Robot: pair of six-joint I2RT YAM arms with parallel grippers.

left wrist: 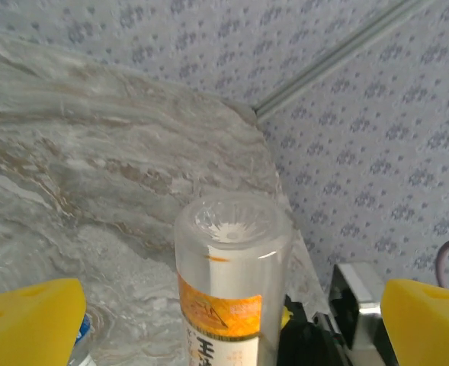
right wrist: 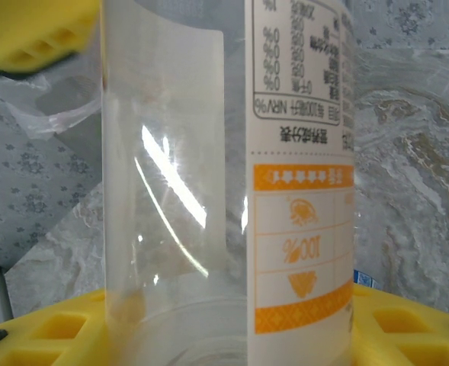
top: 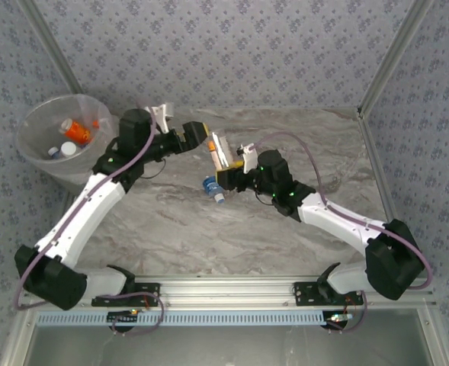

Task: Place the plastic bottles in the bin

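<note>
My right gripper (top: 235,169) is shut on a clear plastic bottle with an orange and white label (top: 221,152), held above the middle of the table. In the right wrist view the bottle (right wrist: 224,191) rises from between my yellow fingers (right wrist: 49,335). My left gripper (top: 197,137) is open, with the free end of that bottle (left wrist: 232,282) between its wide-apart yellow fingers (left wrist: 26,320), untouched by them. A second bottle with a blue label (top: 213,189) lies on the table under the held one. The bin (top: 33,156) stands far left, with bottles (top: 75,130) inside.
The marble-patterned tabletop (top: 285,229) is walled by patterned panels at the back and sides, with a metal corner post (top: 384,61) at the right. The left arm's wrist sits close to the bin's rim. The metal rail with both arm bases (top: 232,293) runs along the near edge.
</note>
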